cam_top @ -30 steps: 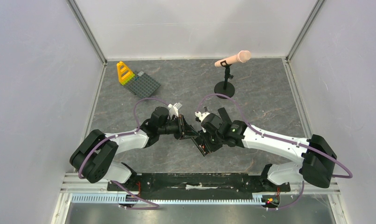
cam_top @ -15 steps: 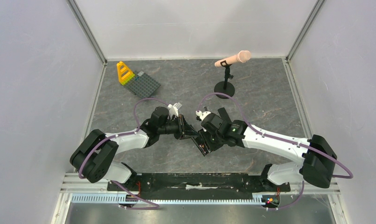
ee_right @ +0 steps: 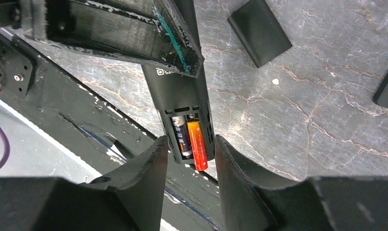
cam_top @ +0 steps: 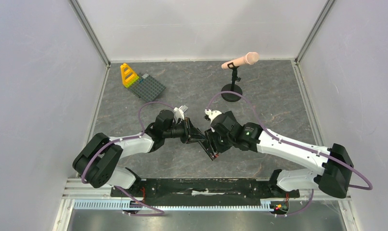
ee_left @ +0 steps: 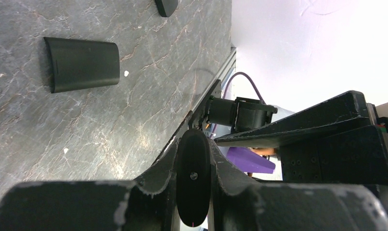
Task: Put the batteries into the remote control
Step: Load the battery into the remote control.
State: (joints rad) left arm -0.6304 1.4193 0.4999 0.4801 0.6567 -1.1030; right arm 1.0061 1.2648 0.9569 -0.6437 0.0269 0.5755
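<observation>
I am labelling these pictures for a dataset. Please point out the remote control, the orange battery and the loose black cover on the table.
remote control (ee_right: 180, 91): right wrist view, middle of its black back.
orange battery (ee_right: 196, 144): right wrist view, middle of the cell.
loose black cover (ee_right: 259, 31): right wrist view, centre of its face.

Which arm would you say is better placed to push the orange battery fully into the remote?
The right, probably: the right gripper stands open astride the battery end of the remote control, where the orange battery sticks out. The left gripper is shut on the remote control, holding it.
</observation>
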